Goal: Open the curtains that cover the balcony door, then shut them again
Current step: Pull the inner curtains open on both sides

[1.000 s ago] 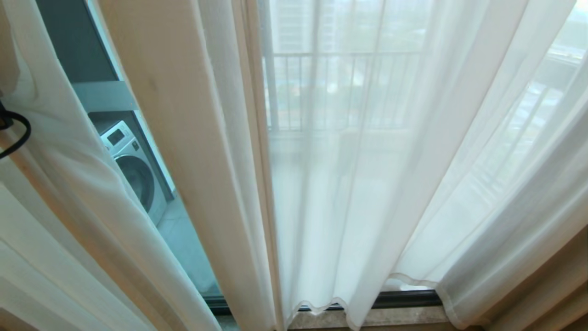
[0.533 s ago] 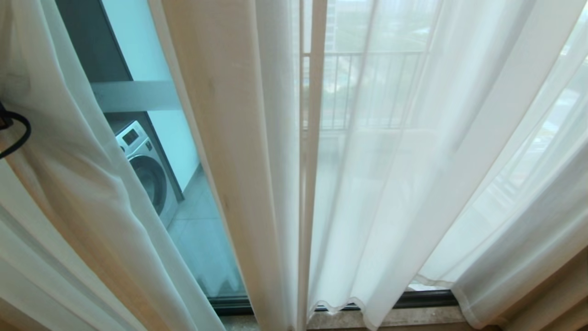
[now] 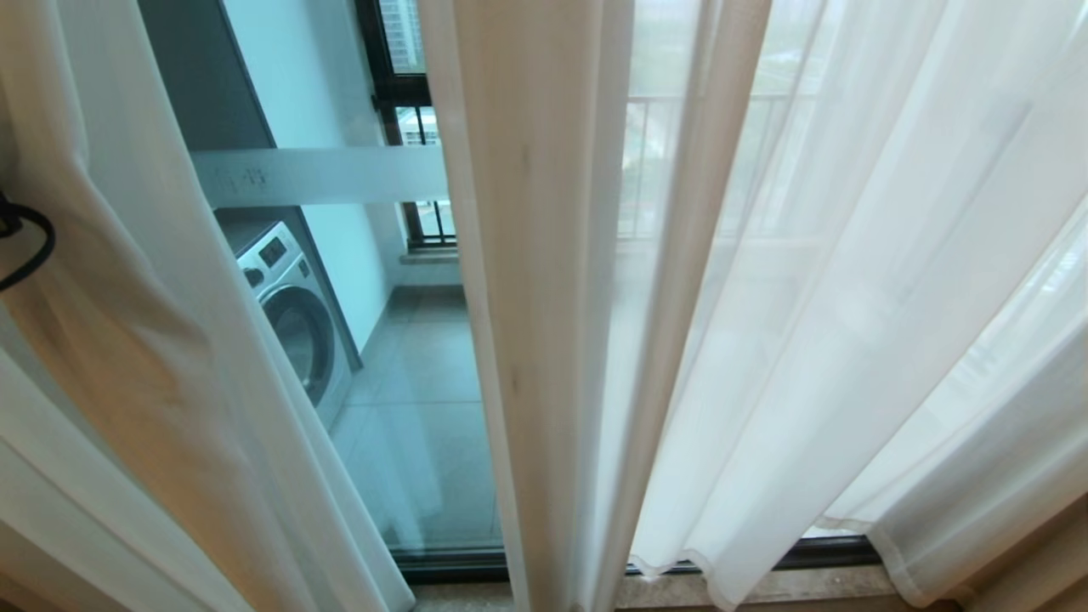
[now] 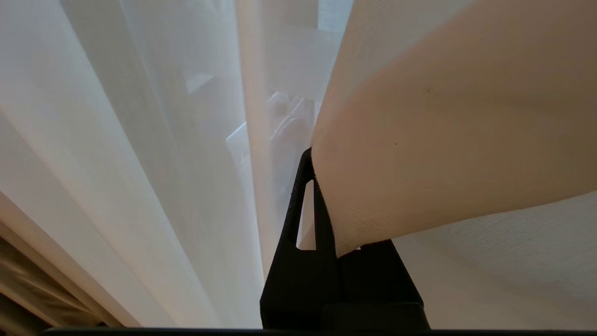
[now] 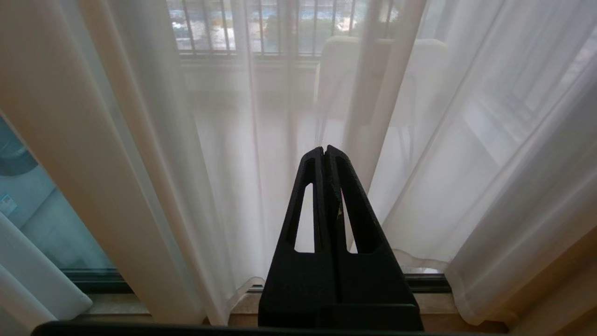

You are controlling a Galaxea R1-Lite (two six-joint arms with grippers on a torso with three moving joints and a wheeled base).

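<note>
The sheer white curtains hang in folds across the head view: one panel on the left [image 3: 144, 340], a cream bunched fold in the middle [image 3: 535, 255] and a wide panel on the right [image 3: 850, 297]. Between the left panel and the middle fold the balcony door [image 3: 408, 425] shows as bare glass with a frosted band [image 3: 323, 174]. In the left wrist view my left gripper [image 4: 311, 156] is shut on a fold of curtain [image 4: 443, 140], which drapes over one finger. My right gripper [image 5: 324, 150] is shut on nothing and points at the hanging curtain [image 5: 261, 163].
Behind the glass stand a washing machine [image 3: 297, 314], a tiled balcony floor and a black-barred window [image 3: 421, 127]. The dark door track [image 3: 459, 563] and a stone sill [image 3: 790, 586] run along the bottom. A brown drape [image 3: 1037, 561] hangs at the right. A black cable [image 3: 34, 255] loops at the left edge.
In the head view the balcony has slid to the right. The bare strip of glass between the left panel and the middle fold has grown wider, and more of the balcony shows.
</note>
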